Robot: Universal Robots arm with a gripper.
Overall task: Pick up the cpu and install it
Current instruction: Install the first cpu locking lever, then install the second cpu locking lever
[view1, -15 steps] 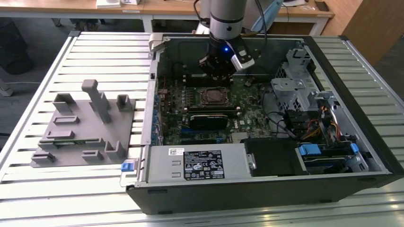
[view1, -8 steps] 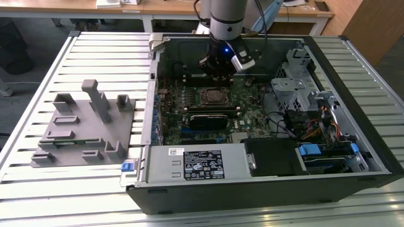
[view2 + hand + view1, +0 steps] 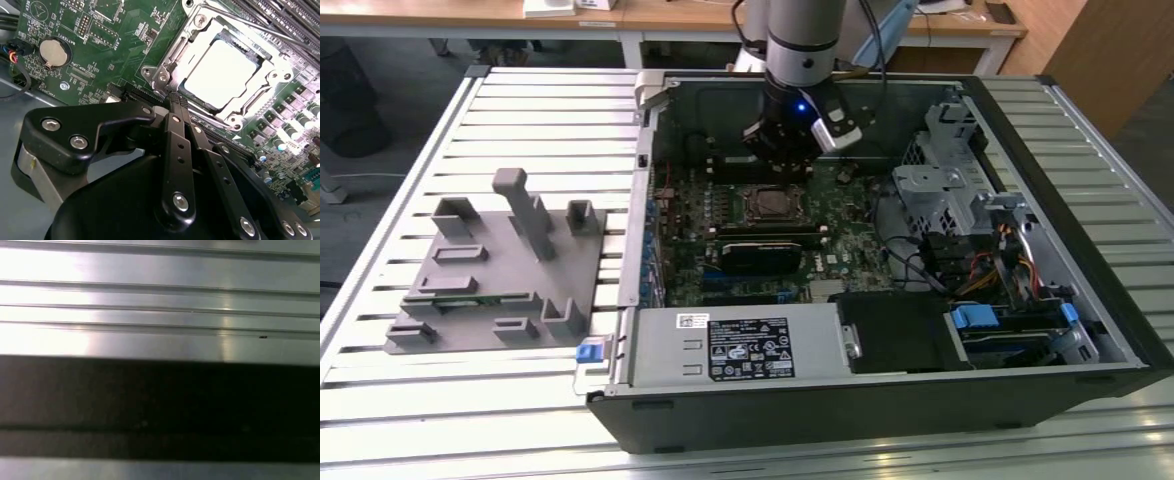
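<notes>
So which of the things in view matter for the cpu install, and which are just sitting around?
In the job:
cpu, lying in the socket frame
gripper, beside the socket
motherboard

Lying about:
grey fixture
drive cage
coin cell

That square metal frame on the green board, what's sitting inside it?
The cpu lies flat inside the socket frame, silvery top showing. Whatever is beneath the chip is covered. The gripper hangs just beside the frame.

cpu [image 3: 218, 74] in socket frame [image 3: 165, 67]
</notes>
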